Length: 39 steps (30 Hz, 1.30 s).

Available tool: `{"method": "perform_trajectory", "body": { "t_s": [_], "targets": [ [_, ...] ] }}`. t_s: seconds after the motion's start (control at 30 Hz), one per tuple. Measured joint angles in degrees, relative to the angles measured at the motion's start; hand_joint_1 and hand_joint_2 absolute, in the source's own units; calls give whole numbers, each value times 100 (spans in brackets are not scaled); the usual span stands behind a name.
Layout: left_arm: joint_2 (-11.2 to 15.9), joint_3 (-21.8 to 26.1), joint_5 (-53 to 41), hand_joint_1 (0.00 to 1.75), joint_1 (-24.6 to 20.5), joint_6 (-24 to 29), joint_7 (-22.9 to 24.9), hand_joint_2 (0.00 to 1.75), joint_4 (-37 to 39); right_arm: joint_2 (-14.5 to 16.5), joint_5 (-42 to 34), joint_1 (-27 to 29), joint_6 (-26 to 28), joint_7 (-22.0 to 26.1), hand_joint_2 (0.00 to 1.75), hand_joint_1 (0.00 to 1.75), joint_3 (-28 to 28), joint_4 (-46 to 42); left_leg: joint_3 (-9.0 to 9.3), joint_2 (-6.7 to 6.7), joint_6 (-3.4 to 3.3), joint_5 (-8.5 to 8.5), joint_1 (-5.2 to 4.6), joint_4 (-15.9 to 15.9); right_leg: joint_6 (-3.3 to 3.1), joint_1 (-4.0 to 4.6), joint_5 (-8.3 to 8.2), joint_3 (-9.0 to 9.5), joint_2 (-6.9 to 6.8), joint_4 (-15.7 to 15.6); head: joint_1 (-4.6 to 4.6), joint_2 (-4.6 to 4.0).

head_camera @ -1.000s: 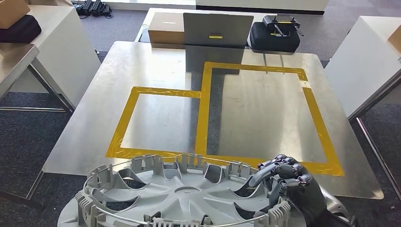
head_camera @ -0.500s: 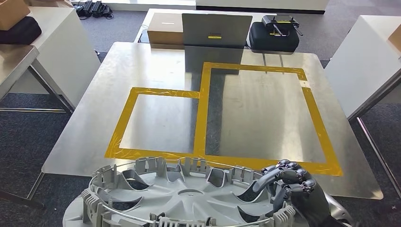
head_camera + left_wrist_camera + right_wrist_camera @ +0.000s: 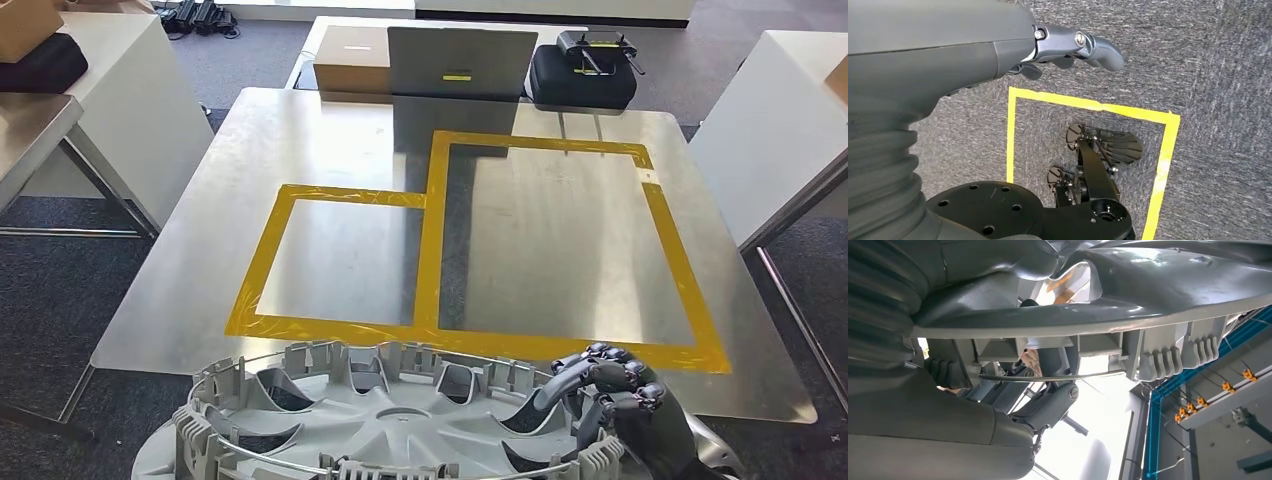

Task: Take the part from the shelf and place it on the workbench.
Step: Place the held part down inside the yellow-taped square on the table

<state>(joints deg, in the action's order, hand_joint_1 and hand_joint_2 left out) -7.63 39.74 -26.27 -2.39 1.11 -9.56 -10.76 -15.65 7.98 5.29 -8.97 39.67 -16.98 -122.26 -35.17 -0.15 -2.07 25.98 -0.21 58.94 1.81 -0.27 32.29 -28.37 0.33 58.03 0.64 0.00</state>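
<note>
Grey plastic wheel cover (image 3: 395,420), ribbed clips and wire ring showing, gripped at its rim by right hand (image 3: 615,385).

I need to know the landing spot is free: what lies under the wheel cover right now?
The wheel cover, held by the right hand, overhangs the workbench's near edge and dark carpet. Whatever lies directly beneath it is covered. Ahead, the yellow-taped rectangles enclose bare metal.

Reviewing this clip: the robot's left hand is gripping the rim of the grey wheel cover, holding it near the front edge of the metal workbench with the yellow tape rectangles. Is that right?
Not quite: the right hand grips the rim of the wheel cover, as the head view shows. The left hand hangs over the carpeted floor, holding nothing, in the left wrist view. The rest stands: the cover is near the front edge of the workbench with the yellow tape rectangles.
</note>
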Motion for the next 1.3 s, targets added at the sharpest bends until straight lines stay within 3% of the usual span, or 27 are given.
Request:
{"method": "perform_trajectory", "body": {
  "t_s": [0.07,0.13,0.17,0.2,0.23,0.27,0.33,0.37,0.43,0.53,0.63,0.67,0.7,0.73,0.8,0.87,1.0,1.07,1.17,1.2,1.23,1.3],
  "targets": [
    [-8,1,-2,0,-3,0,-3,175,-5,-1,-5,-5,-15,0,175,175,0,2,50,10,-34,-10,33,-57,47,-6,235,-222,-7,475,-26,0],
    [-11,3,-3,0,-6,0,-5,175,-8,-2,-3,-4,-21,0,175,175,0,7,67,13,-40,1,37,-64,95,-36,520,-645,-8,1193,-49,0],
    [-13,5,-3,0,-5,0,-5,175,-8,-2,17,0,-12,-1,175,175,1,10,70,13,-33,9,42,-60,116,-59,559,-813,-9,1430,-52,0],
    [-14,9,-3,0,-3,0,-5,175,-7,-2,64,3,15,-4,175,175,3,12,74,13,-20,20,50,-50,135,-82,488,-889,-9,1478,-54,0],
    [-15,15,-3,0,-2,0,-5,175,-7,-2,128,5,55,-9,175,175,6,14,81,9,2,35,65,-34,155,-104,315,-856,-11,1316,-56,0],
    [-16,21,-3,0,-1,0,-6,175,-7,-2,215,8,115,-24,175,175,13,14,87,5,31,54,84,-8,176,-128,80,-726,-15,978,-59,0],
    [-14,32,-11,0,-1,0,-9,175,-8,-15,366,5,280,-119,175,175,38,16,86,-7,117,98,98,55,171,-147,-234,-467,-19,344,-77,0],
    [-10,34,-24,0,0,-2,-14,175,-8,-44,394,-16,382,-218,175,175,73,26,80,-10,166,111,94,75,135,-142,-293,-407,-18,178,-80,0],
    [-4,37,-80,0,2,-21,-23,175,-8,-152,277,-183,489,-453,175,175,213,104,73,-9,256,112,74,74,25,-114,-303,-426,-2,137,-73,0],
    [7,37,-163,0,-7,-57,-38,175,-9,-341,-25,-756,214,-629,175,175,695,473,0,8,348,220,95,229,-116,-130,-349,-434,12,119,-41,0],
    [12,37,-212,0,-6,-74,-43,175,-8,-484,61,-1273,16,-708,175,175,1200,872,-482,8,377,737,99,1252,-181,-109,-363,-434,-3,109,-1,0],
    [15,37,-219,0,0,-74,-42,175,-8,-533,98,-1402,0,-741,175,175,1324,992,-642,8,376,841,97,1575,-188,-95,-361,-434,-8,111,5,0],
    [19,37,-224,0,6,-74,-41,175,-8,-589,121,-1519,-8,-771,175,175,1435,1106,-715,8,366,832,95,1707,-191,-83,-358,-432,-10,113,7,0],
    [24,37,-226,0,10,-74,-39,175,-9,-657,132,-1636,-13,-792,175,175,1540,1217,-674,8,348,711,93,1606,-189,-75,-354,-426,-10,115,8,0],
    [39,37,-228,0,10,-78,-32,175,-10,-806,147,-1861,-12,-814,175,175,1722,1409,-336,6,288,309,83,875,-169,-69,-337,-406,-8,119,15,0],
    [55,37,-228,0,1,-93,-24,175,-10,-956,208,-2097,-2,-820,175,175,1872,1623,-44,4,234,101,63,252,-118,-47,-316,-406,0,130,18,0],
    [63,39,-231,0,-5,-114,-27,175,-10,-1174,643,-2560,113,-952,175,175,1967,2056,36,4,113,79,45,69,28,-61,-308,-408,-1,109,8,0],
    [68,42,-234,0,-16,-121,-44,175,-13,-1253,1013,-2844,254,-1073,175,175,1931,2337,66,8,51,57,69,16,85,-71,-144,-553,-13,409,-18,0],
    [70,43,-239,0,-34,-135,-70,175,-12,-1327,1664,-3225,613,-1249,175,175,1800,2845,74,12,12,68,70,7,134,-78,266,-1126,-17,1460,-46,0],
    [69,44,-242,0,-35,-140,-74,175,-11,-1347,1874,-3305,743,-1298,175,175,1744,3001,79,8,8,74,71,10,143,-84,265,-1244,-17,1633,-52,0],
    [67,44,-249,0,-34,-149,-80,175,-11,-1374,2090,-3384,871,-1356,175,175,1684,3159,86,1,10,80,74,14,149,-94,152,-1258,-18,1587,-61,0],
    [63,45,-273,0,-32,-168,-99,175,-10,-1449,2505,-3544,1123,-1478,175,175,1568,3446,105,-20,38,104,79,30,151,-119,-284,-985,-25,905,-82,0]
  ]
}}
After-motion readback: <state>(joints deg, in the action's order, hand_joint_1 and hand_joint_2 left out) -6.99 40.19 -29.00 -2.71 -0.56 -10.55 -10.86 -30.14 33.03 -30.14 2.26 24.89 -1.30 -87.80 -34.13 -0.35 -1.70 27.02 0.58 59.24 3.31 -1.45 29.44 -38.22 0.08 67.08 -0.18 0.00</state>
